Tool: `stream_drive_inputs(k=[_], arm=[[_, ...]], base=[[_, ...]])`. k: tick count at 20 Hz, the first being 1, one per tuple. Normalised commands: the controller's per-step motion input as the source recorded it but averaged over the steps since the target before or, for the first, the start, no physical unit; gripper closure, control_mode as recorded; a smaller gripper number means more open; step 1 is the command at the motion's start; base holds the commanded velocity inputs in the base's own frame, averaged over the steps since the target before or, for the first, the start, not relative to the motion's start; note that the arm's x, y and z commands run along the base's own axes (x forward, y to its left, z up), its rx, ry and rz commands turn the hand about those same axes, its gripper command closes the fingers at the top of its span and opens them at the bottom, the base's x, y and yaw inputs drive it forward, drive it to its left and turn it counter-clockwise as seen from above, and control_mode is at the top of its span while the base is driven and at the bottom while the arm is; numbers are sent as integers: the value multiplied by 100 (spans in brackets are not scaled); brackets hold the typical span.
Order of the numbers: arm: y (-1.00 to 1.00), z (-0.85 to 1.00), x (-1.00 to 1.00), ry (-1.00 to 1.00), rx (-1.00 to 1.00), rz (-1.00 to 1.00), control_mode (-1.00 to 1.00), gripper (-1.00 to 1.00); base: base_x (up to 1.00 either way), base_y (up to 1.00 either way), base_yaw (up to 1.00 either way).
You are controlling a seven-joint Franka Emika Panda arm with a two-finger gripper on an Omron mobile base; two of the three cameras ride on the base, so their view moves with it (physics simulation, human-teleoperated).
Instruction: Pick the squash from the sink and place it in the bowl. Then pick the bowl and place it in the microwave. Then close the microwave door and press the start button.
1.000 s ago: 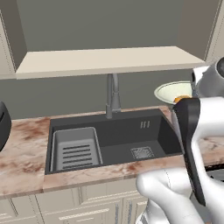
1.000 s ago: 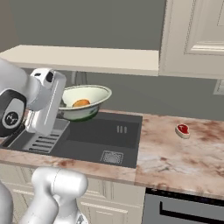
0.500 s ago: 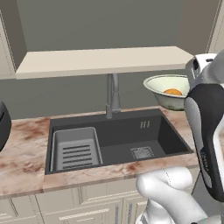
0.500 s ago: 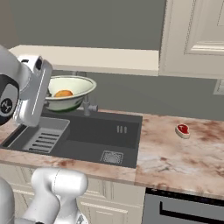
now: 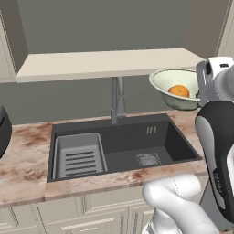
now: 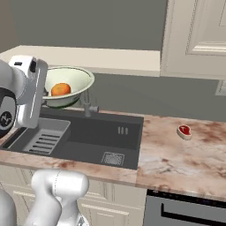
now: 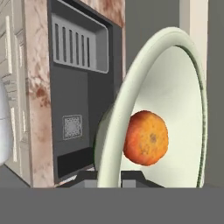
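My jaws pinch the thin rim of the stiff bowl [image 7: 175, 87], its body out ahead of them, where the loose round squash [image 7: 145, 138] could roll if tipped.

The bowl [image 5: 176, 89], pale greenish-white inside and grey-green outside, was held in the air above the right end of the sink [image 5: 119, 147], just below the edge of the shelf, with its rim gripped at one side. The squash [image 5: 179, 91], a small round orange vegetable, lay inside the bowl. The sink was a dark grey rectangular basin with a square drain grate.
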Motion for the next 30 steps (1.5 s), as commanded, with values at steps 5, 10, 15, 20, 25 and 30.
stream_drive_inputs(k=[5,10,15,20,25,30], arm=[[0,0,-8,-12,0,0,-100,100],[0,0,0,0,0,0,100,100],[0,0,0,0,0,0,100,100],[0,0,0,0,0,0,100,100],[0,0,0,0,0,0,100,100],[0,0,0,0,0,0,100,100]], base=[[0,0,0],[0,0,0],[-28,0,0],[-61,0,-3],[-45,0,-5],[-18,0,-1]])
